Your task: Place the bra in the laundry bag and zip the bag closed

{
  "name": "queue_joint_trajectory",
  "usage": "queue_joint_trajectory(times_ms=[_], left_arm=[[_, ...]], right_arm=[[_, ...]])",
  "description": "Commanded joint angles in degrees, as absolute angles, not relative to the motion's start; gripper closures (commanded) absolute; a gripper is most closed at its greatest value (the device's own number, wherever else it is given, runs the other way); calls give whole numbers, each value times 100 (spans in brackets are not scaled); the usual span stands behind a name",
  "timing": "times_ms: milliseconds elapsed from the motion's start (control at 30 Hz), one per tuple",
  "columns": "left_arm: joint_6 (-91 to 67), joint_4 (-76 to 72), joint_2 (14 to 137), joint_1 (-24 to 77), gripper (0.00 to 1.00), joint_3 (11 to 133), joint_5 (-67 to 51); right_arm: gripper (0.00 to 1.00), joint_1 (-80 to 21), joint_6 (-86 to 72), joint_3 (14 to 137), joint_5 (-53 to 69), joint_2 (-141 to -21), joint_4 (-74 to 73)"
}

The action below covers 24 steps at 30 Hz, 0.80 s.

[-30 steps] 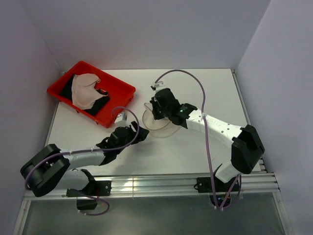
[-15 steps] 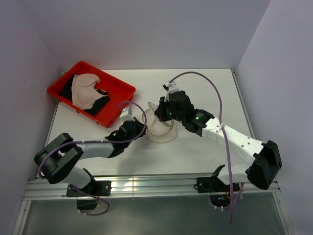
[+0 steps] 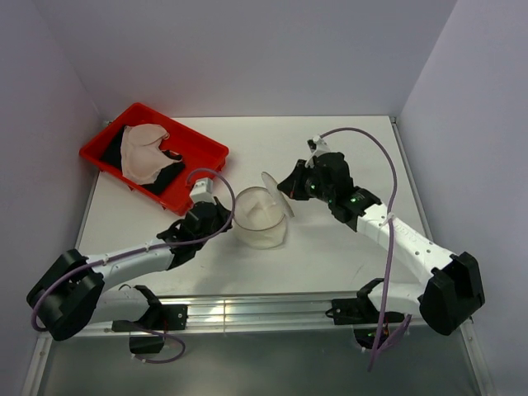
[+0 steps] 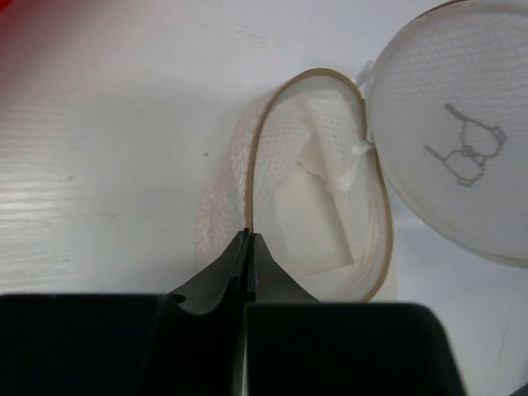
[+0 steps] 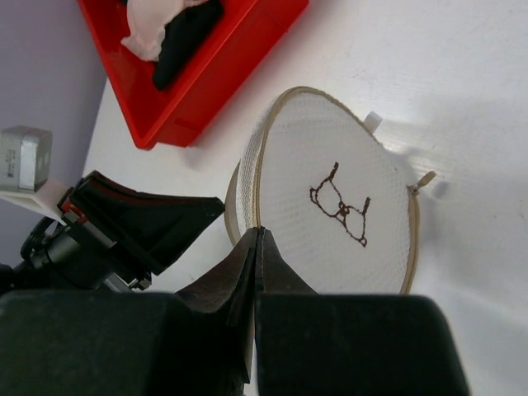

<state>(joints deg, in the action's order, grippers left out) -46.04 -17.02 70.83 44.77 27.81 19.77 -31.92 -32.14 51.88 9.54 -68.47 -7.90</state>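
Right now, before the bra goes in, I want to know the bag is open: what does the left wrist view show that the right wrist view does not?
Only the left wrist view: the laundry bag's open mouth and its inside, only white mesh there, with the left gripper shut on its tan rim. Only the right wrist view: the bra lying in the red tray, and the right gripper shut on the lid's edge. Both: the round lid with its bra outline, swung off the mouth, and the white table.

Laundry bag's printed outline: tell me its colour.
Dark brown bra outline on the laundry bag; clearest in right wrist view.
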Motion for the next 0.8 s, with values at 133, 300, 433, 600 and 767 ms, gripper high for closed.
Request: queue_joint_trajectory(times_ms=[133,300,433,600,767], left_arm=[[-3973,-906,6812,4113,78,2830,1626],[-3981,-651,6934,4096,61,3041,1784],[-3973,-379,6830,4096,53,3391,1863],[-3885,-18,6531,3912,45,3954,1794],[-4104,89,6486,3499,42,4561,1539]], right_arm=[[100,-2584,-3621,5238,1407,-7198,-167],[99,-2487,-3367,5510,502,-7750,-360],[87,-2479,-3129,5818,0,-8077,-685],[71,-2478,-2822,6143,-1324,-8288,-993],[38,-2479,-2619,6205,-1854,-8122,-1195]])
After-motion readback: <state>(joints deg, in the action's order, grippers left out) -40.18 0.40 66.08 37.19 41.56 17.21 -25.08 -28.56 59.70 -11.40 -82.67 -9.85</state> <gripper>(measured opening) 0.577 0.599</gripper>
